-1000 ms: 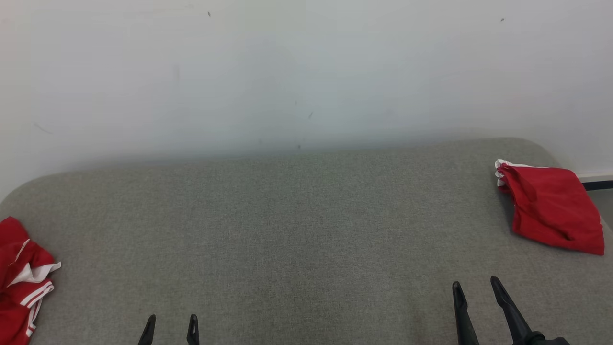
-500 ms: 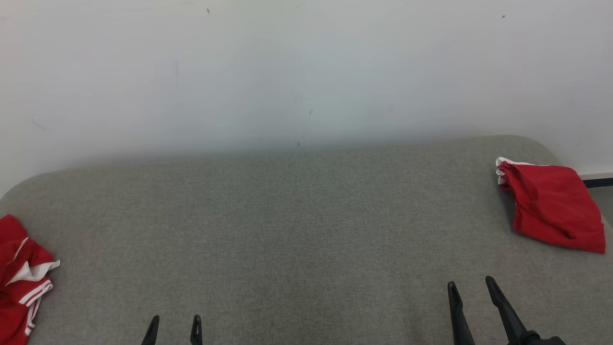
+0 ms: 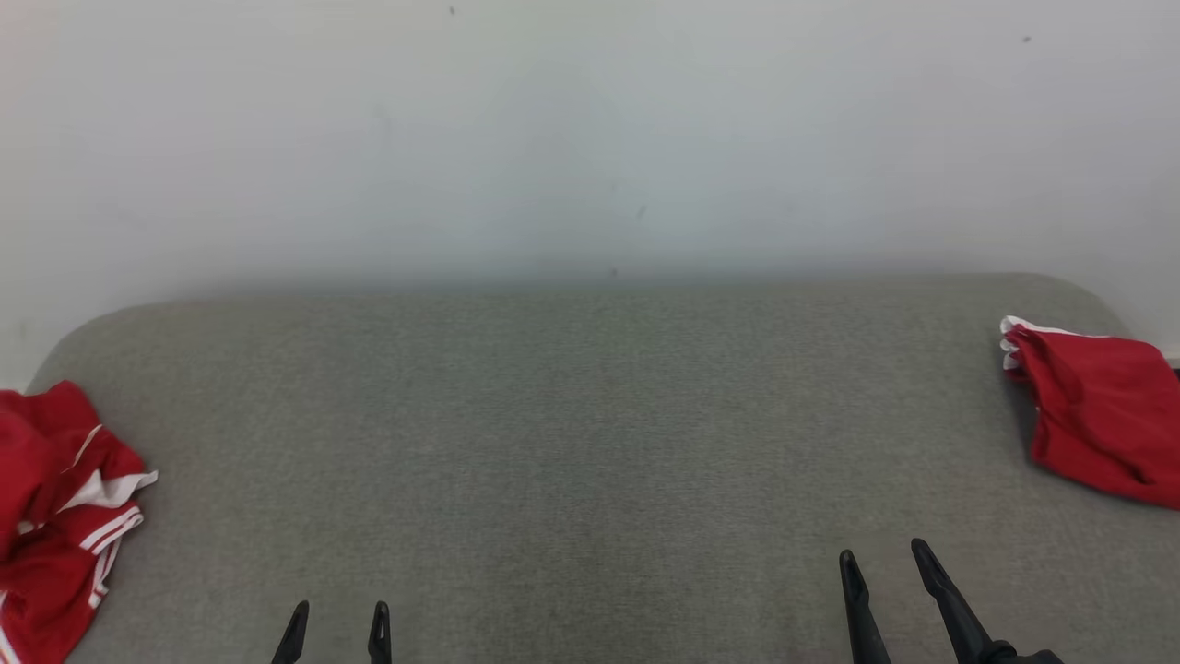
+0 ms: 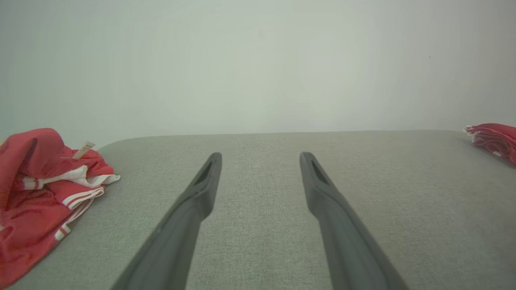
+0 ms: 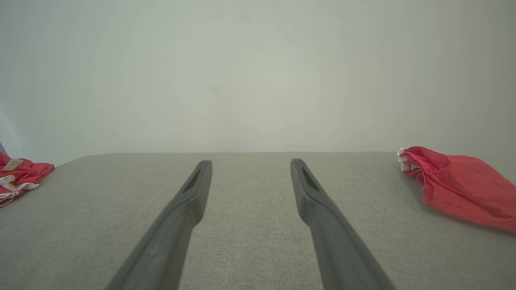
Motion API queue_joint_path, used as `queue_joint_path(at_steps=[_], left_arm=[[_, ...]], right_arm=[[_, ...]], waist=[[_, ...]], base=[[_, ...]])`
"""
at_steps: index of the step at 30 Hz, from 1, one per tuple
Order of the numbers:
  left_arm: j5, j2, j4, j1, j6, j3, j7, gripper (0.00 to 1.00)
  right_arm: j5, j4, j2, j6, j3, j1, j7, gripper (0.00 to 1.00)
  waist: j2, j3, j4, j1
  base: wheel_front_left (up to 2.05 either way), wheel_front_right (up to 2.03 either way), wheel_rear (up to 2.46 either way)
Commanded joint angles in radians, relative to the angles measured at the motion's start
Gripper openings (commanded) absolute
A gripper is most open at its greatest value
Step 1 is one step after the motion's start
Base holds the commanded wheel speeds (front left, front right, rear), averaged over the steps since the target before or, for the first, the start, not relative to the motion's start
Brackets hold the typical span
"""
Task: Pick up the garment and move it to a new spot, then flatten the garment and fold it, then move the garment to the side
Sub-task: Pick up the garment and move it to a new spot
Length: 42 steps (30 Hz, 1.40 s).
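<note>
Panned slightly toward 9 o'clock within the last second: carried the specks on the wall, the folded red garment and the crumpled red garment toward 3 o'clock in the head view together, so no reading that as cloth moved. Lies heaped at 8 o'clock on the grey padded surface, white stripes showing, well apart from both grippers. Holds nothing in the left gripper at 7 o'clock or the right gripper at 5 o'clock, jaws spread wide on both. Probably lining up on the heap for pick-up; not yet lifted, flattened or folded.
</note>
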Motion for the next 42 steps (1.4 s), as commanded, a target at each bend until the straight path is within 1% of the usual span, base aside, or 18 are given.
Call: queue_joint_path(at_steps=[1, 4, 11, 20, 33, 42], left_arm=[[0.009, -0.002, -0.003, -0.005, 0.0, 0.003, -0.002, 1.0], [0.001, -0.002, -0.001, -0.005, -0.007, 0.005, -0.002, 1.0], [0.001, -0.002, -0.013, -0.007, -0.006, 0.019, -0.002, 1.0], [0.008, -0.002, -0.02, -0.005, -0.016, 0.029, -0.002, 1.0], [0.016, -0.002, -0.038, -0.012, 0.005, 0.043, -0.002, 1.0], [0.012, -0.002, -0.043, -0.019, 0.016, 0.047, -0.002, 1.0]], right_arm=[[0.004, 0.0, 0.002, -0.002, 0.002, -0.002, -0.001, 1.0], [0.006, -0.001, 0.002, -0.002, 0.004, 0.001, -0.001, 1.0], [0.009, -0.003, 0.002, -0.002, 0.03, -0.012, -0.001, 1.0], [0.022, -0.005, 0.003, -0.002, 0.047, -0.008, -0.001, 1.0], [0.027, -0.006, 0.003, -0.002, 0.057, -0.011, -0.001, 1.0], [0.027, -0.006, 0.004, -0.002, 0.059, -0.013, -0.001, 1.0]], waist=[[0.0, 0.005, 0.032, 0.0], [0.0, 0.008, 0.072, 0.0], [0.0, 0.012, 0.155, 0.0], [0.0, 0.012, 0.246, 0.0], [0.0, 0.018, 0.346, 0.0], [0.0, 0.027, 0.383, 0.0]], base=[[0.0, 0.0, 0.0], [0.0, 0.0, 0.0], [0.0, 0.0, 0.0], [0.0, 0.0, 0.0], [0.0, 0.0, 0.0], [0.0, 0.0, 0.0]])
